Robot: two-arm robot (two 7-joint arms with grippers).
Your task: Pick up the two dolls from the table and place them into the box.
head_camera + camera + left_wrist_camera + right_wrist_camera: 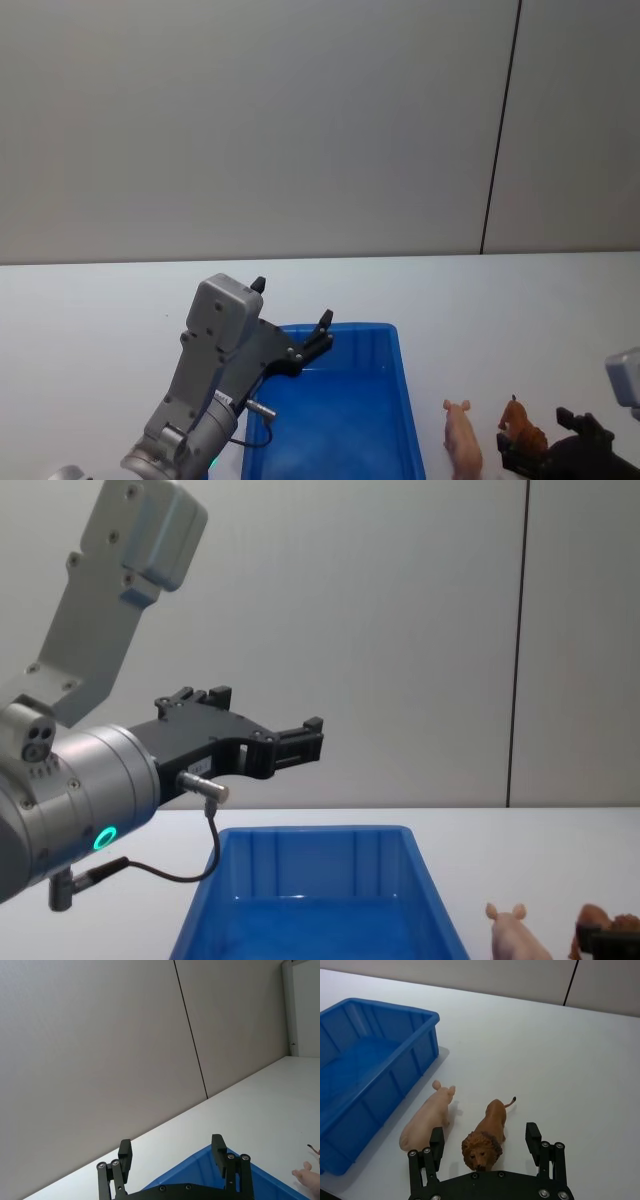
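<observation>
1. Lion (487,1132) stood on table (560,1060) near its front edge, right of box (395,1085). Pig (427,1120) was just beside it, between lion and box.
2. Key relation: lion was dead ahead of right gripper (485,1135), head toward it and tail away. Its long axis ran along the approach line, so the jaws would close across the narrow width.
3. Right gripper was spread wide and held nothing, one jaw each side of the mane. Couldn't tell if it was low enough to grip.
4. Left gripper (171,1145) was also spread and empty, hanging above box's far rim. Right arm was clearly nearer both dolls.
5. Lion looked reddish-brown with a darker shaggy mane and a thin upturned tail. Probably rigid plastic.
</observation>
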